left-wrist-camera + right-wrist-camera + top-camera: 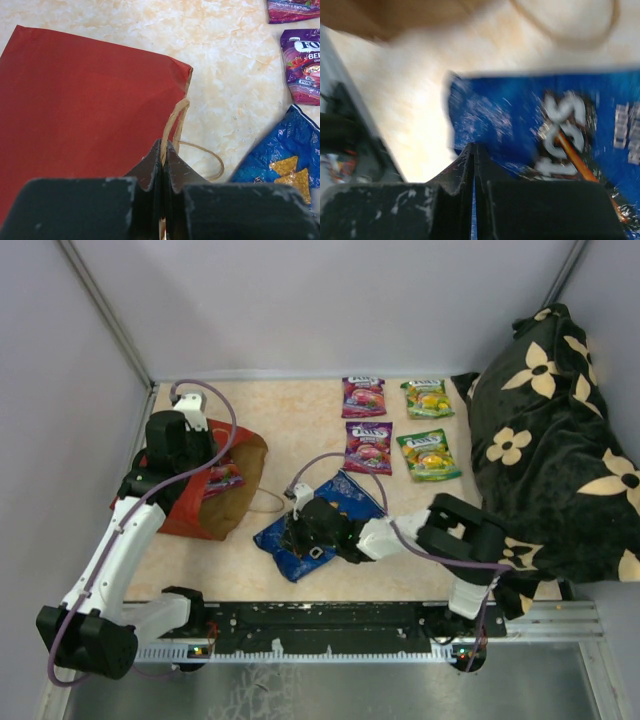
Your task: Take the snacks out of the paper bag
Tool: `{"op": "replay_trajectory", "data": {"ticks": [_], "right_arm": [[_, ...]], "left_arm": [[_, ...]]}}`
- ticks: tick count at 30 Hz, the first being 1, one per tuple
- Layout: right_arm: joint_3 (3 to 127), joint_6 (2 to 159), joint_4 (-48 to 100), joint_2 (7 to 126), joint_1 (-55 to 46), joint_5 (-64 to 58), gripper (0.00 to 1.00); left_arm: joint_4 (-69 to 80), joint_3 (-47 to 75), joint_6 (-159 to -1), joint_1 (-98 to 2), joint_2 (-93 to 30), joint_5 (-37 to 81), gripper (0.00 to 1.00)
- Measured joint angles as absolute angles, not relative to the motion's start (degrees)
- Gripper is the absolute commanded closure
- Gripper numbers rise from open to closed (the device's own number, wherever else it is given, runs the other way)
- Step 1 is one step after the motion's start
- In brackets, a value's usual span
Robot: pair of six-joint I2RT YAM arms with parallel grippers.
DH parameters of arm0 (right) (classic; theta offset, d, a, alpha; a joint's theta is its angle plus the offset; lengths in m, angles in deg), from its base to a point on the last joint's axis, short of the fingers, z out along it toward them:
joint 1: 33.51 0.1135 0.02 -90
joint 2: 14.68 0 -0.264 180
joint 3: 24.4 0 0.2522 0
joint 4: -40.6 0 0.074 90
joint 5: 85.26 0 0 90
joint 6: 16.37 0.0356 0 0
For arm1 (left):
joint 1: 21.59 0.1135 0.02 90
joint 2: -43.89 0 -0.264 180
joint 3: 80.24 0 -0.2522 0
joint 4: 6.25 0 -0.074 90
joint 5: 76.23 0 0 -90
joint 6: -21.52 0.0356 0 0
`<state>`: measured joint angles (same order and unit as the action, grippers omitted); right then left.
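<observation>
At the far left the left gripper (pixel 164 147) is pinched tight on one thin twine handle (pixel 175 117) of the red paper bag (pixel 195 515). The bag lies on its side on the table (pixel 290 410) with its brown mouth facing right. The paper looks light and fairly stiff, so a pull on that handle should lift the upper lip and hold the mouth open, though a hard tug could tear the twine free. Just inside the mouth a purple packet (pixel 222 480) shows, so at least one snack is left to fetch. It will be light, flat and glossy, best taken by a crimped edge, not the slick face. Right of the bag, near the middle, the blue chip bag (pixel 350 498) lies out on the table, and the right gripper (pixel 473 150) sits over its near left corner with its fingers pressed together. The wrist view is blurred, so I cannot tell whether a fold of the foil is caught between them. The chip bag is puffy, crinkly and full of brittle chips, so the sealed seam is the safer hold. Farther right lie two purple candy packets (pixel 363 397) and two green ones (pixel 427 398) in a neat block, apart from each other, with the black flowered cloth (pixel 550 440) heaped at the far right.
</observation>
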<state>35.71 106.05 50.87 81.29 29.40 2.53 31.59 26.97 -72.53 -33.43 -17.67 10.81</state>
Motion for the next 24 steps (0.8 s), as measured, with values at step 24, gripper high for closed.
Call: {"op": "replay_trajectory", "data": {"ticks": [24], "right_arm": [[28.8,107.7,50.1,77.7,32.0,5.0,1.00]], "left_arm": [[31.7,27.0,-72.6,-33.4,-17.8,10.8,0.97]]}}
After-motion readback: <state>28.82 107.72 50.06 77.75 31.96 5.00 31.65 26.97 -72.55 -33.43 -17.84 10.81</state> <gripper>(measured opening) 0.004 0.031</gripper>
